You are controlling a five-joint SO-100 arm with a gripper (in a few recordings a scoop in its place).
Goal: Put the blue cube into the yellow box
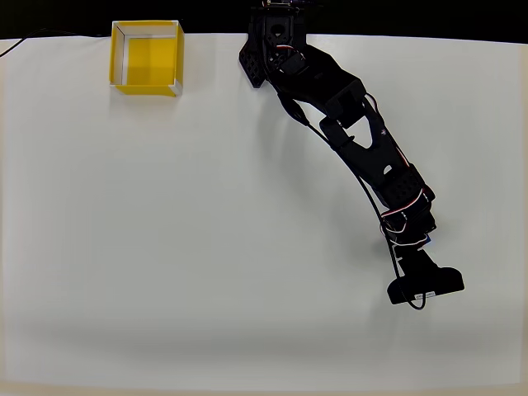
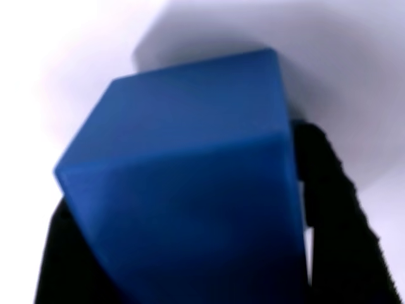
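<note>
blue cube (image 2: 183, 183) sits between the two dark fingers (image 2: 335, 209) in the wrist view, one finger on each side, flat against opposite faces as far as the blur lets me judge. gripper (image 2: 190, 253) looks clamped on the cube; a soft shadow on the white table (image 1: 165, 247) shows just past the cube's top edge, so it's either resting on the surface or barely off it, can't tell which

overhead: arm (image 1: 346, 124) reaches out to the lower right of the picture, wrist end over the table there, a sliver of blue at the gripper. yellow box (image 1: 146, 58) is at the top left near the table's far edge, well apart from the cube, open side up

handling, my read: rigid solid block, light, matte faces so friction should be decent, nothing fragile. flat parallel sides are the right place to hold, across the narrower width, pads centred on the faces rather than near an edge. cube appears rotated a bit relative to the camera, so a corner-biased grip could let it twist on the swing. box looks light too, a low approach could shove it; come in from above and release inside the walls
</note>
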